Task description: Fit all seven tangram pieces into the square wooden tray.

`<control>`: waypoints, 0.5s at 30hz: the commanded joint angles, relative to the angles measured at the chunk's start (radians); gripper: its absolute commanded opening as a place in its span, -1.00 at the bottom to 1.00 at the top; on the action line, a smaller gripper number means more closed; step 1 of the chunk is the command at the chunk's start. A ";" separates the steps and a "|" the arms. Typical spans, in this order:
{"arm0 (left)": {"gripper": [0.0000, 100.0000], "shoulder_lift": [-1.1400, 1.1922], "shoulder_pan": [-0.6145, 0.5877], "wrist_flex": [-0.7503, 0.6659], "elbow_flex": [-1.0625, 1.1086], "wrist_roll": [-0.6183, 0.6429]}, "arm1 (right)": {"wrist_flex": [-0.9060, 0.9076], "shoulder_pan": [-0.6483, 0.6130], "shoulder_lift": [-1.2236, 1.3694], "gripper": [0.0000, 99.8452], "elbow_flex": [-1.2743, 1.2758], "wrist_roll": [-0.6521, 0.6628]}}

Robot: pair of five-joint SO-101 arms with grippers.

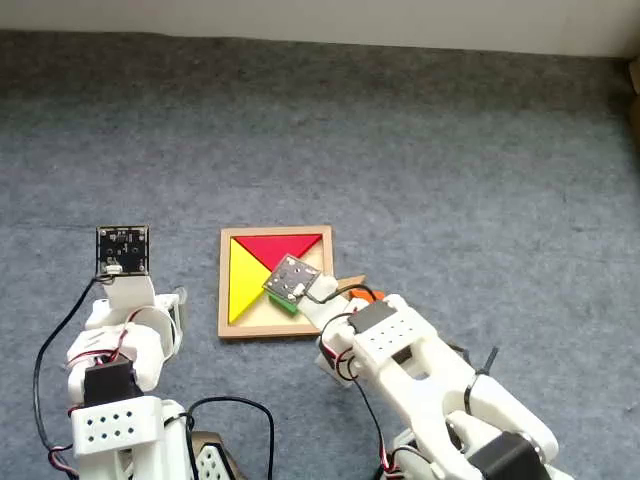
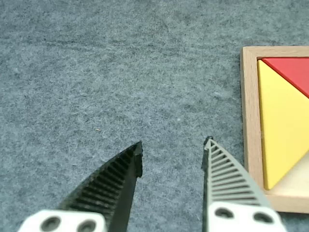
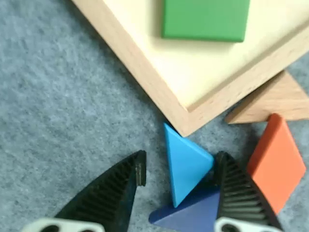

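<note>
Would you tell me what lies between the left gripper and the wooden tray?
Nothing but bare grey carpet separates the left gripper from the wooden tray, as the left wrist view shows.

Grey felt-like desk covering (image 1: pixel 420 140): short mottled nap, spread over the whole work surface. Pale band (image 1: pixel 300 18): plain, running along the covering's far side. Tan sliver (image 1: pixel 636 100) at the right margin: cannot be identified.

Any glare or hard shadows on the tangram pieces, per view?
High view: even light, no glare on the tray. Left wrist view: yellow triangle flatly lit. Right wrist view: green piece glare-free, soft shadow beside the light blue triangle.
</note>
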 commanded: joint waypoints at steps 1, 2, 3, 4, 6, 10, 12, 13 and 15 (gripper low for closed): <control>-0.59 -0.012 -0.015 -0.015 -0.002 -0.012 | -0.030 -0.002 0.024 -0.55 -0.045 0.012; -0.59 -0.012 -0.015 -0.015 -0.002 -0.012 | -0.030 -0.002 0.033 -0.56 -0.045 0.012; -0.59 -0.012 -0.015 -0.015 -0.001 -0.012 | -0.030 -0.002 0.041 -0.59 -0.045 0.012; -0.59 -0.012 -0.015 -0.015 -0.001 -0.012 | -0.030 -0.002 0.045 -0.63 -0.045 0.014; -0.59 -0.012 -0.015 -0.014 -0.001 -0.012 | -0.030 -0.002 0.044 -0.73 -0.045 0.014; -0.59 -0.012 -0.015 -0.014 -0.001 -0.012 | -0.024 -0.001 0.012 -0.82 -0.045 0.014; -0.59 -0.012 -0.015 -0.014 -0.001 -0.012 | -0.012 0.004 -0.025 -0.82 -0.044 0.014; -0.59 -0.012 -0.015 -0.012 -0.001 -0.012 | 0.008 0.015 -0.048 -0.82 -0.044 0.014; -0.59 -0.012 -0.015 -0.012 -0.001 -0.012 | 0.048 0.031 -0.099 -0.82 -0.045 0.014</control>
